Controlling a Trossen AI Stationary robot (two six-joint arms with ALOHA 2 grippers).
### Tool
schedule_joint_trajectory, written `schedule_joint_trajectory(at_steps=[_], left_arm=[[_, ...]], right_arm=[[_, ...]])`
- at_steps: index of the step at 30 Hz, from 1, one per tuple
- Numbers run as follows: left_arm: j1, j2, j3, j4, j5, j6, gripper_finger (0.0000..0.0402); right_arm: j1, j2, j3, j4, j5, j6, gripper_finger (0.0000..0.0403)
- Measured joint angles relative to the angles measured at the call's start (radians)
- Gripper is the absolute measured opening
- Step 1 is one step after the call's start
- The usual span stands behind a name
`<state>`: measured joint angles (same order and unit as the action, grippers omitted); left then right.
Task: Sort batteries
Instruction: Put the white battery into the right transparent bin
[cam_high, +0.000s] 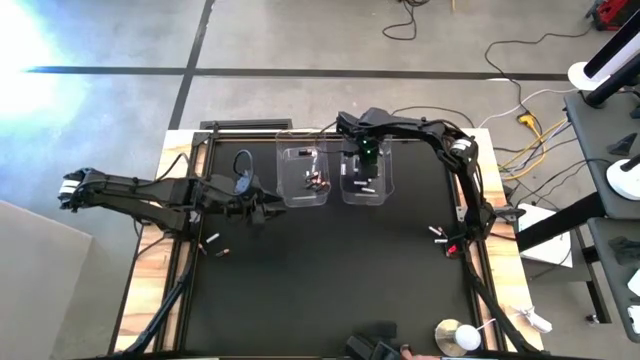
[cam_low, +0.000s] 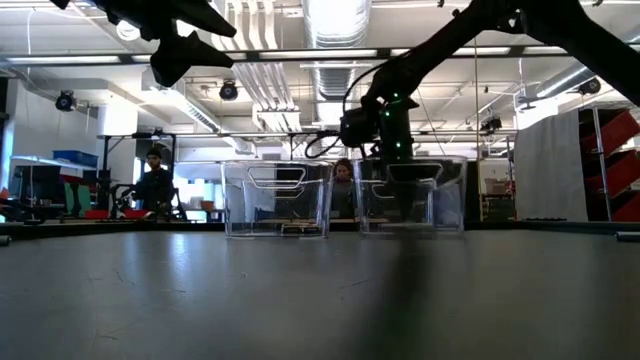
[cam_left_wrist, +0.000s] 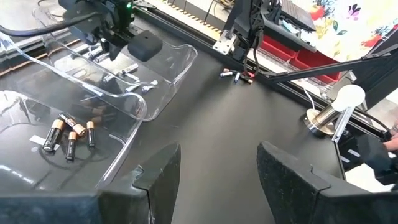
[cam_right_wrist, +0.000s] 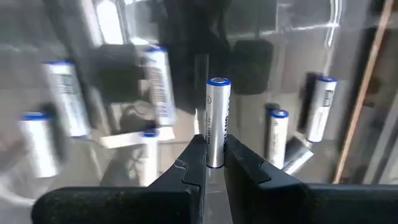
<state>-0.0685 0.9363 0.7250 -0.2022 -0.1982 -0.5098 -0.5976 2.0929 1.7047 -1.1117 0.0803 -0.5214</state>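
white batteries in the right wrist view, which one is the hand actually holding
The upright white battery with the blue tip at picture centre: the right hand is shut on its lower end. The other white batteries lie loose in the clear tub beyond it.

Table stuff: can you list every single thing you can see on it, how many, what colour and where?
Clear plastic rectangular tubs: two, see-through, side by side at the far edge of the black mat, left tub and right tub.
Dark batteries with copper ends: about four, in the left tub.
White batteries with blue caps: several, in the right tub.
Loose batteries: a few at the mat's right edge, three near its left edge.
Small lamp with a round white bulb: one, near right corner.
White battery with blue cap: one, pinched upright.
Left gripper: open, empty, beside the left tub.
Right gripper: shut on the white battery, over the right tub.
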Motion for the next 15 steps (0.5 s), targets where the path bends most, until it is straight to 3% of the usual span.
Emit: schedule_joint_trajectory(at_steps=[15], left_arm=[[0.000, 0.002, 0.000, -0.001, -0.002, 0.007, 0.0190]], right_arm=[[-0.016, 0.058, -0.022, -0.005, -0.006, -0.001, 0.0029]])
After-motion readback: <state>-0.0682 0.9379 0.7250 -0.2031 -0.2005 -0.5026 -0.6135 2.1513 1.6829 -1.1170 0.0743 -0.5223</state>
